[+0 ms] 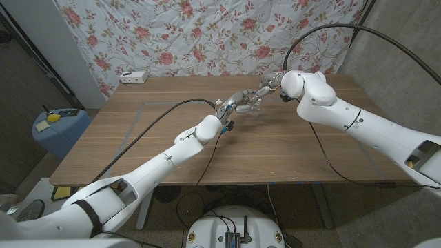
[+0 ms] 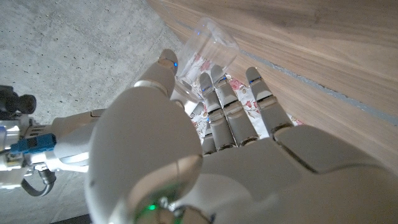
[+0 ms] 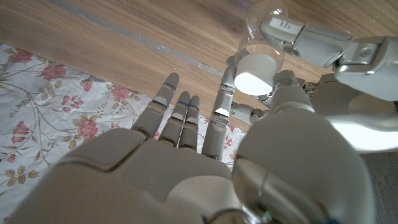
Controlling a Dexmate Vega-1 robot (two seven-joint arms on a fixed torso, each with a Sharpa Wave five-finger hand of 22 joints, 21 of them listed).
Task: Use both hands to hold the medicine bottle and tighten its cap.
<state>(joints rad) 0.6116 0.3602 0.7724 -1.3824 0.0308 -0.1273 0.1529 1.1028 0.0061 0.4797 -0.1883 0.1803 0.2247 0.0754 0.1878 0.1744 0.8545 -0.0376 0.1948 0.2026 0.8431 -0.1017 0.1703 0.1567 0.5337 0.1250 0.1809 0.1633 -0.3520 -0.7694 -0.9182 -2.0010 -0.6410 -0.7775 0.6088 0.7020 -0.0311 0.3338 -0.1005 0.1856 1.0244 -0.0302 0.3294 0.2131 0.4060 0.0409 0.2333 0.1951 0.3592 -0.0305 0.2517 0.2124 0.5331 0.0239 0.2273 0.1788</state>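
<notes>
Over the far middle of the wooden table (image 1: pixel 289 148) my two hands meet. My left hand (image 1: pixel 238 102) (image 2: pixel 205 143) grips a small clear medicine bottle (image 2: pixel 208 46) between its thumb and fingers. In the right wrist view the bottle (image 3: pixel 264 25) points its white cap (image 3: pixel 256 71) toward my right hand (image 3: pixel 205 168). My right hand (image 1: pixel 269 84) pinches the cap between its thumb and a finger, while its other fingers stretch out straight. The bottle is held up off the table.
A white box (image 1: pixel 134 76) stands at the table's far left corner. A blue bin (image 1: pixel 60 127) with a yellow item on top sits on the floor to the left. A floral cloth (image 1: pixel 207 34) hangs behind. Black cables run along both arms.
</notes>
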